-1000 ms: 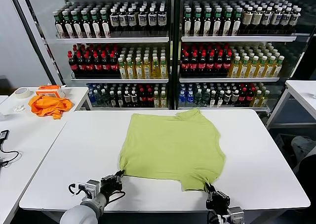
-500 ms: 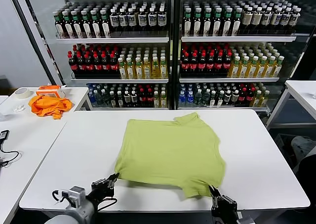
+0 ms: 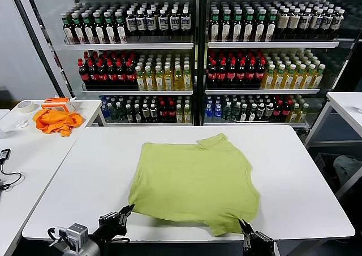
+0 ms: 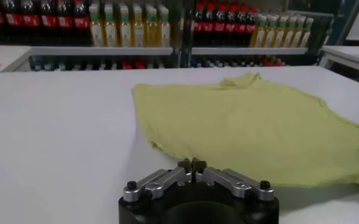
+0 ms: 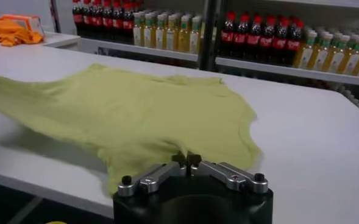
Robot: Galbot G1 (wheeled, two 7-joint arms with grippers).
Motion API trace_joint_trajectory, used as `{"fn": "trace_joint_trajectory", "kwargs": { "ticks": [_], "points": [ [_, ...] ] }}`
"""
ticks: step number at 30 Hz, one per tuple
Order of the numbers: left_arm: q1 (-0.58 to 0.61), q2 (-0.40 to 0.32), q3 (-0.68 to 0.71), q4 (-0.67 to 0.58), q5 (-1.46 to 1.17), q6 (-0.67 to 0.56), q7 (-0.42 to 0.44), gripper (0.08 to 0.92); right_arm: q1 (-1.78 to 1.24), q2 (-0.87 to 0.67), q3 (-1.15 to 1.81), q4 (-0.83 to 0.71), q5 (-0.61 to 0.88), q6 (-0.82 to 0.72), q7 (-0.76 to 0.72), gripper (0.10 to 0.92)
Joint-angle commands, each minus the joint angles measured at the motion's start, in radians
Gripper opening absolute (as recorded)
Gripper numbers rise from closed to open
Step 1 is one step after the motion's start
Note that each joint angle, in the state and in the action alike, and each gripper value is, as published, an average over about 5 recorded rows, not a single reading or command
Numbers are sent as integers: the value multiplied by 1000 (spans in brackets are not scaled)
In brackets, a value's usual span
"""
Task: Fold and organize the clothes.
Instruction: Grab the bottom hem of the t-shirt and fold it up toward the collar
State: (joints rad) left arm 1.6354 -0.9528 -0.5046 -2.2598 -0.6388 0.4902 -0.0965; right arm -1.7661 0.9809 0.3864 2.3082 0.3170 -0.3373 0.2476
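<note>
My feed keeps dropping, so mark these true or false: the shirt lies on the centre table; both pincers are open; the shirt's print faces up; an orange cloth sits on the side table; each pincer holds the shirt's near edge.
1. The shirt lies on the centre table. True.
2. Both pincers are open. False: the left pincer and right pincer are shut.
3. The print faces up. False: the upper side is plain.
4. An orange cloth sits on the side table. True.
5. Each pincer holds the shirt's near edge. True.
</note>
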Motion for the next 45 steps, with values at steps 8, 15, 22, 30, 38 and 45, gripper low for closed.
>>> {"fn": "trace_joint_trajectory", "kwargs": {
  "ticks": [8,15,22,30,38,45],
  "points": [
    [-349,6,147,273,-16,-112,57,81,304,-19,-35,-150,97,-81,10,116],
    [-443,-1,189,383,-8,-146,90,81,356,1,-56,-203,103,-91,6,116],
    [-499,-15,246,441,10,-159,101,81,395,14,-75,-247,94,-97,6,116],
    [-563,-32,287,526,24,-158,103,81,407,23,-82,-287,87,-100,7,116],
    [-621,-44,313,600,34,-158,102,81,425,32,-96,-313,79,-98,4,116],
    [-648,-67,317,653,59,-156,88,84,460,39,-107,-337,73,-109,2,224]
  ]
}}
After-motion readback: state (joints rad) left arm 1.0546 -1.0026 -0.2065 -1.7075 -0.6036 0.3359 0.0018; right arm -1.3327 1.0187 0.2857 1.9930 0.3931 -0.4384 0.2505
